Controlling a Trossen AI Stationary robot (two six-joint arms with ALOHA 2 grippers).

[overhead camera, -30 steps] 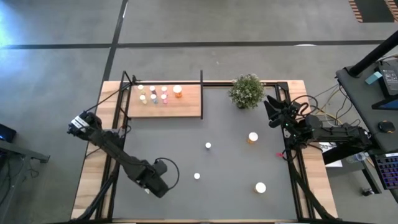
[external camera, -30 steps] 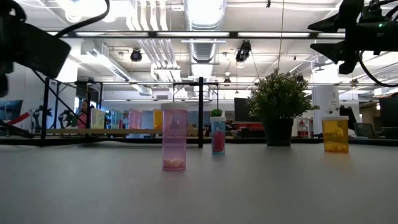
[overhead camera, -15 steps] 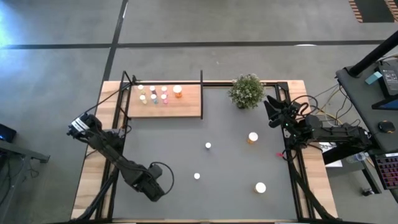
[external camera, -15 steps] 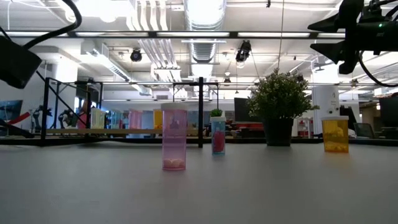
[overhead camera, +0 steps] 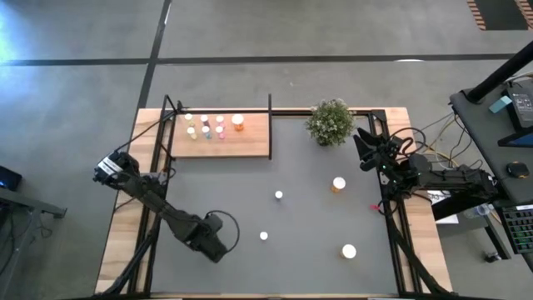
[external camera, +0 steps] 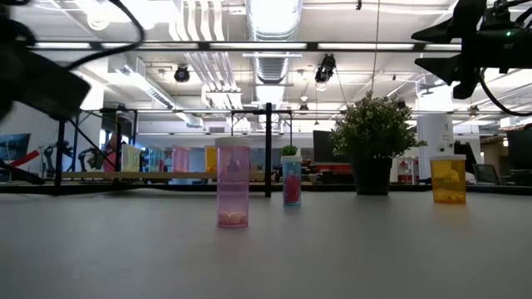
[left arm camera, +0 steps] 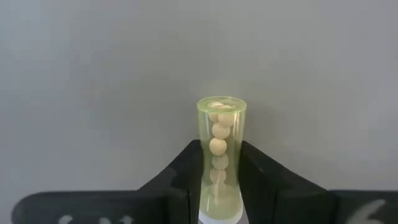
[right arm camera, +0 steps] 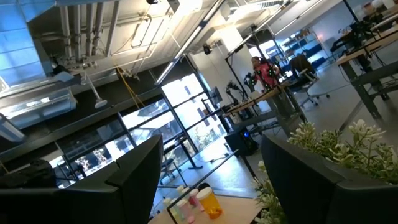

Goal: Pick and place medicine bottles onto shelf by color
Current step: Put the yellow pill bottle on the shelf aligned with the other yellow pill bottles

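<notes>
Between the left pincer's (left arm camera: 219, 186) fingers (left arm camera: 180, 180): yellow-green bottle (left arm camera: 220, 149), pinched, above bare tabletop (overhead camera: 308, 250). Pink bottle (overhead camera: 264, 236) well off to the right; shelf (overhead camera: 250, 143) well apart. Right pincer (overhead camera: 364, 150) spread near plant (overhead camera: 331, 122).

A grey concrete floor (overhead camera: 333, 33) crossed by dark seams surrounds the table. Beyond the tabletop lies an open hall: white ceiling ducts (external camera: 199, 58), bright strip lights (external camera: 270, 17), tall windows (right arm camera: 186, 118), desks and office chairs (right arm camera: 305, 68) farther back.
</notes>
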